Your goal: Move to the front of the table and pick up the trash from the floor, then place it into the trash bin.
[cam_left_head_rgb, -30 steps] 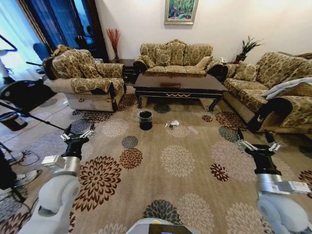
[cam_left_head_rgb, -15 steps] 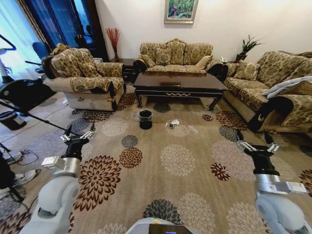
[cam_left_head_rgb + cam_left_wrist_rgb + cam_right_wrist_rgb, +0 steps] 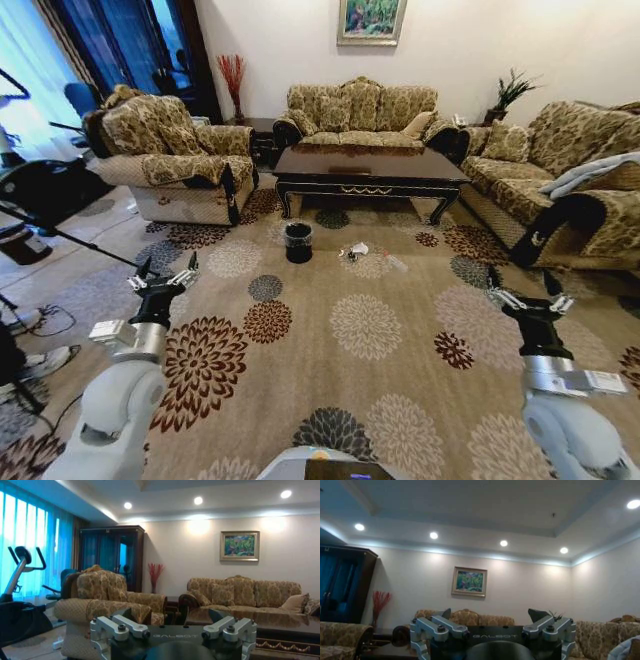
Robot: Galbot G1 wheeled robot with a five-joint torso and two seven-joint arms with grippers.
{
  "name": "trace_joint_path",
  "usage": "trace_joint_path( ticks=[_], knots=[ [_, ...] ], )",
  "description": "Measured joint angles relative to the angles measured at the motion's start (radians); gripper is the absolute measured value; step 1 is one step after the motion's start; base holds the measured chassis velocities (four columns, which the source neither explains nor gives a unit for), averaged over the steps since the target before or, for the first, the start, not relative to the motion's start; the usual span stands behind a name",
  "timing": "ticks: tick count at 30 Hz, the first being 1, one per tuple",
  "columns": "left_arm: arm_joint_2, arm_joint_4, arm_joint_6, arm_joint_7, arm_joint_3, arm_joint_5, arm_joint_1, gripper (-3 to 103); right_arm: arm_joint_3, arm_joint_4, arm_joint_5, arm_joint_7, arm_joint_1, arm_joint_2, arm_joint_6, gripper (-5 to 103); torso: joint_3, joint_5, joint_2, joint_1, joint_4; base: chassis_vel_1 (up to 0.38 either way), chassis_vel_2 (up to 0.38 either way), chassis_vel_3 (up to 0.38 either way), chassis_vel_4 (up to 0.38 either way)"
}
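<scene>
Our left gripper (image 3: 163, 281) and right gripper (image 3: 530, 297) both have their fingers spread wide and hold nothing, raised above the floor (image 3: 380, 330) at its left and right sides. The trash (image 3: 356, 252) lies on the flowered carpet before the table's (image 3: 370, 172) front edge, with the trash bin (image 3: 297, 243) just left of it. Sofas ring the table. Compared with a second ago, the table and bin sit in about the same place; our camera has barely moved.
</scene>
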Motion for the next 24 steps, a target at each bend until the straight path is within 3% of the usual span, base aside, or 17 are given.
trace_joint_path(
  ticks=[24],
  knots=[
    [0.006, 0.019, -0.002, 0.008, 0.011, 0.002, -0.006, 100, -0.007, -0.020, -0.012, -0.016, 0.008, 0.010, 0.018, 100, -0.058, 0.0000, -0.102, -0.044, 0.0001, 0.000, 0.000, 0.000, 0.000]
  ],
)
